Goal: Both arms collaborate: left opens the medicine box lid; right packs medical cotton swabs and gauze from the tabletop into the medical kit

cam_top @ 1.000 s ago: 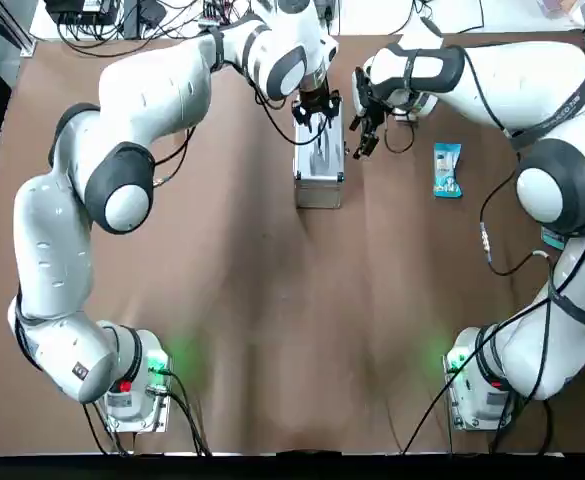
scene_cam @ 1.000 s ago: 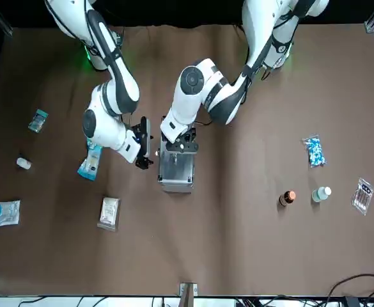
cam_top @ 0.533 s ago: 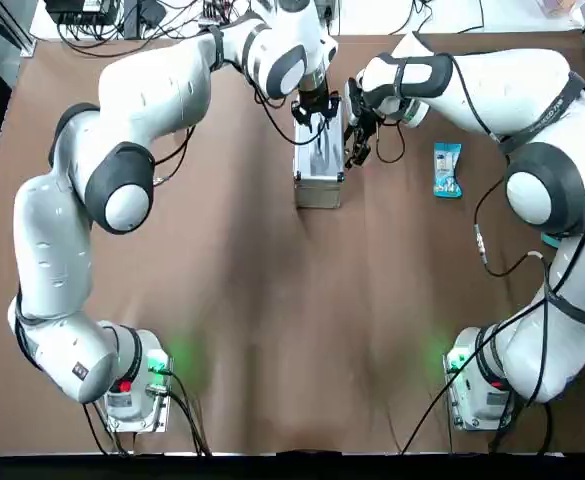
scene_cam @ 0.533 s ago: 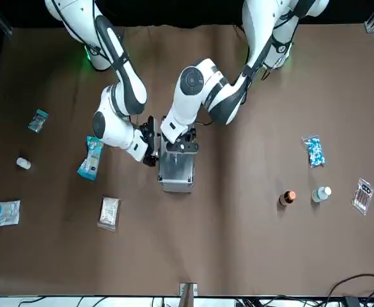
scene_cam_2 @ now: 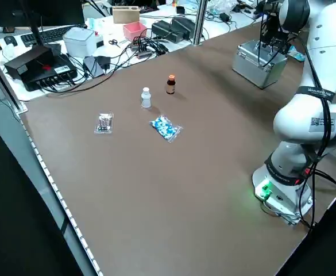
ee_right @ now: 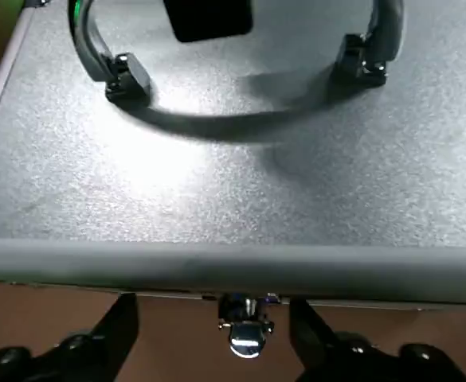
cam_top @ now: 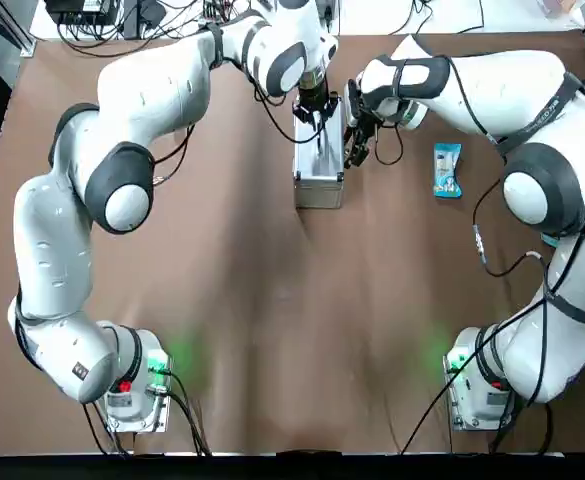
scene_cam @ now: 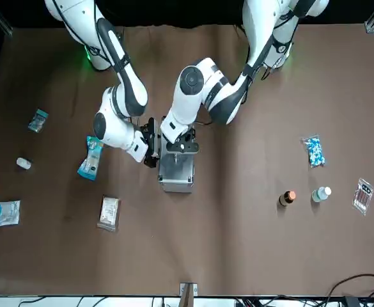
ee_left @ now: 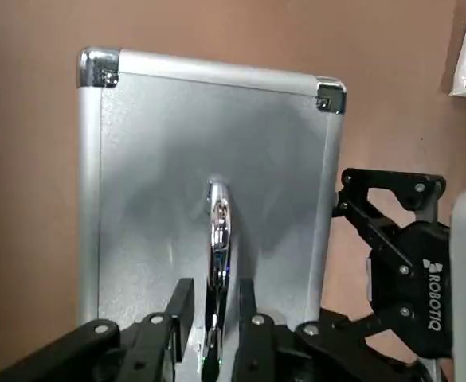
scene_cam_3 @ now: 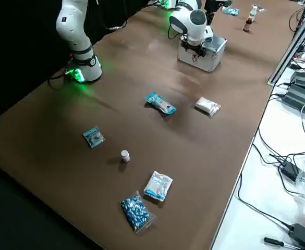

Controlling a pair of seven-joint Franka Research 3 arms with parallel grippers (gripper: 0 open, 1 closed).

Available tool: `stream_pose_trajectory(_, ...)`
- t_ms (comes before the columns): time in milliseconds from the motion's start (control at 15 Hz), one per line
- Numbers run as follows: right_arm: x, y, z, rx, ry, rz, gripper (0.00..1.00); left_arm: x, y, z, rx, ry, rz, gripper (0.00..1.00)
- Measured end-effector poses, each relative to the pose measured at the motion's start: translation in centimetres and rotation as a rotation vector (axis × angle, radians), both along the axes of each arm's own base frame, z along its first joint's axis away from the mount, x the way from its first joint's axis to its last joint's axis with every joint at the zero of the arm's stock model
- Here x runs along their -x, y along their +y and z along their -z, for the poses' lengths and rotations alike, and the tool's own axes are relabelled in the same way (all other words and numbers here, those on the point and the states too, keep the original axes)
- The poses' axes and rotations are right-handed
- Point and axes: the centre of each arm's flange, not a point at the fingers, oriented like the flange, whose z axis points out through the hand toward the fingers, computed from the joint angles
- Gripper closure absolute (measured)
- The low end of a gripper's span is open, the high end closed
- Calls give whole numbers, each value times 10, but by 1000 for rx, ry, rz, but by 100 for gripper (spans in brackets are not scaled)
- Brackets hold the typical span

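Jaws of the left gripper [ee_left: 210,318] stood partly open astride the chrome carrying handle [ee_left: 218,239] on top of the small rectangular silver aluminium case [cam_top: 319,160], the fingers [ee_left: 169,318] clear of it on either side. Jaws of the right gripper [ee_right: 213,330] were spread apart, one finger on each side of the small chrome latch [ee_right: 247,333] on the case's side wall, not yet touching it as far as the wrist view showed. In the top view that right gripper [cam_top: 355,135] sat just beside the case, on the side facing the table's right edge.

The lid of the case lay flat and shut, its seam unbroken in both wrist views. So the opening step had not been completed; I judged the latch was being addressed first, with the lift by the handle to follow.

Nothing had been packed. The elongated bright-blue-and-white plastic packet of cotton swabs [scene_cam: 91,157] lay on the matte brown tabletop [cam_top: 292,330], near the case on its right-edge side. The small pale cream squarish packet of gauze [scene_cam: 109,212] lay farther toward the table's far edge, well apart from the case. Both were untouched.

Other supplies sat scattered toward the table's left and right edges, among them a blue-white speckled packet [scene_cam: 313,151] and a small brown bottle [scene_cam: 288,197]. Both packing moves by the right arm remained, and they depended on the lid coming up first.
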Motion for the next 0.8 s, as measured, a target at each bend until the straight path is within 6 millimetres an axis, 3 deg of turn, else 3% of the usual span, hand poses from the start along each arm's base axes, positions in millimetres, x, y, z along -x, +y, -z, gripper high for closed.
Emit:
stream_pose_trajectory(133,-2,-1,-1,1,-12,5,31,0,0,0,0,0,0,77)
stream_pose_trajectory(267,-3,-2,-2,1,-21,2,34,0,0,0,0,0,0,79)
stream_pose_trajectory(333,-6,-4,-3,2,-31,6,42,0,1,0,-7,-5,14,87)
stream_pose_trajectory(400,-7,-4,-4,-1,-35,5,50,0,0,0,-8,-6,19,87)
stream_pose_trajectory(800,-9,-6,-4,0,-47,-1,62,0,0,0,-10,-8,23,87)
